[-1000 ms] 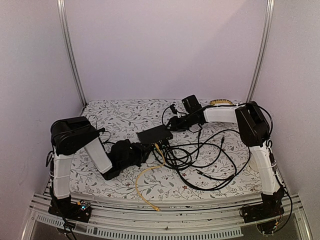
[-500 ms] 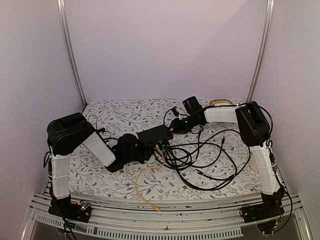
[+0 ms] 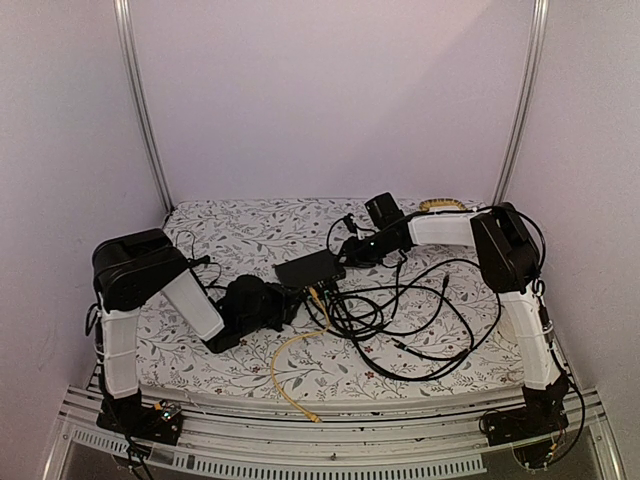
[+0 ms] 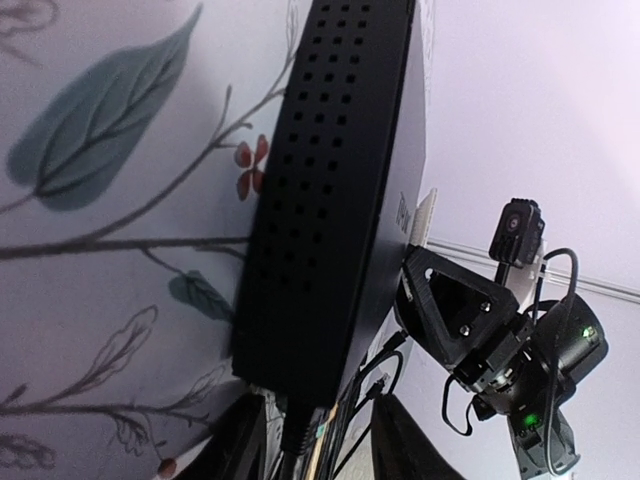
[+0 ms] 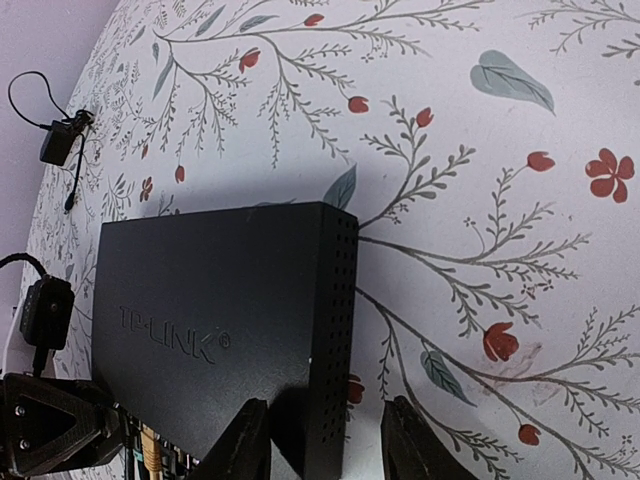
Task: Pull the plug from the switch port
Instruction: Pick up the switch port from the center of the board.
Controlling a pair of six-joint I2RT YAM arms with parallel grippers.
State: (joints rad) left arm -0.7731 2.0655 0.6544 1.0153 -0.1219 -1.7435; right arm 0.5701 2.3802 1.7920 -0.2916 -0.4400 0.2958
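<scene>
The black switch [image 3: 310,268] lies flat on the flowered cloth, with its ports along the near edge. A yellow cable [image 3: 290,352] and several black cables run from that edge. My left gripper [image 3: 288,303] is open at the port edge. In the left wrist view [image 4: 315,452] its fingers [image 4: 236,448] stand either side of a black plug [image 4: 296,438], with a yellow plug [image 4: 320,455] beside it. My right gripper [image 3: 346,250] is open at the switch's far right end. In the right wrist view [image 5: 325,445] it straddles the perforated side of the switch [image 5: 220,320].
A tangle of black cables [image 3: 410,320] covers the cloth to the right of the switch. The yellow cable's loose end [image 3: 312,417] hangs over the front edge. A small black adapter [image 5: 56,142] lies at the far side. Metal frame posts [image 3: 140,110] stand at the back corners.
My left arm has shifted a little, first towards the switch and then slightly back to the left. The right arm has moved very slightly and the switch has not moved.
</scene>
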